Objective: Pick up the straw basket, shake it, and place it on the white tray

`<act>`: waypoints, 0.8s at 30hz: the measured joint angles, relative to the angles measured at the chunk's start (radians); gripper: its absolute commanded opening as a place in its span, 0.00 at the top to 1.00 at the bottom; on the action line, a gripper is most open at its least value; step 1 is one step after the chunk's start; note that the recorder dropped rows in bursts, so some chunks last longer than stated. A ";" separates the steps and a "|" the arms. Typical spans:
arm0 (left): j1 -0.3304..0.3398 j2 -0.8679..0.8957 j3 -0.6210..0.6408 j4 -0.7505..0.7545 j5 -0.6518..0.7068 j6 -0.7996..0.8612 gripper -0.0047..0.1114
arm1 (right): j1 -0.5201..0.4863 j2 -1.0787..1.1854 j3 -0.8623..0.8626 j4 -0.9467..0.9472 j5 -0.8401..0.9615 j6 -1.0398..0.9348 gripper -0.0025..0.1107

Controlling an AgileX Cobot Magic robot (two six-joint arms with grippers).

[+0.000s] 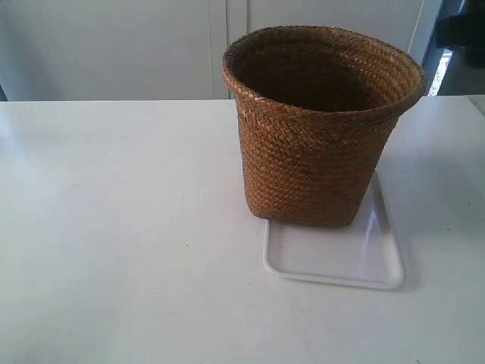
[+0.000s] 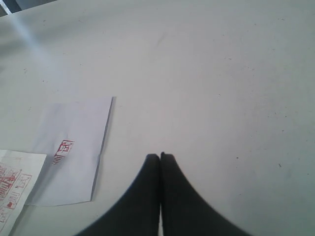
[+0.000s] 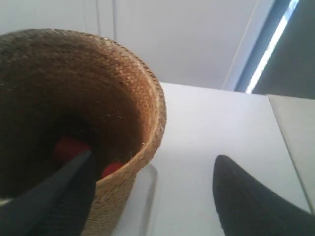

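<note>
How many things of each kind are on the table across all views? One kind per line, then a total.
Straw basket: 1
White tray: 1
Paper sheets: 2
Red contents inside basket: too hidden to count
Total: 4

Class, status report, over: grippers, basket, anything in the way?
Left gripper shut, empty, over table near papers. Right gripper open, holding nothing. Straw basket upright on white tray, something red inside. Nothing seen blocking.
</note>
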 measured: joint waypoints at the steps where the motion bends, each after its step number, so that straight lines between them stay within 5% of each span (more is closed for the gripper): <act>1: 0.000 0.000 0.000 0.000 0.000 0.000 0.96 | 0.000 -0.041 0.063 0.002 -0.047 0.004 0.42; 11: 0.000 0.000 0.000 0.000 0.000 0.000 0.96 | 0.000 -0.582 0.497 0.004 -0.207 -0.025 0.42; 24: 0.000 0.000 0.000 0.000 0.000 0.002 0.96 | -0.040 -0.795 0.777 -0.128 -0.351 -0.106 0.42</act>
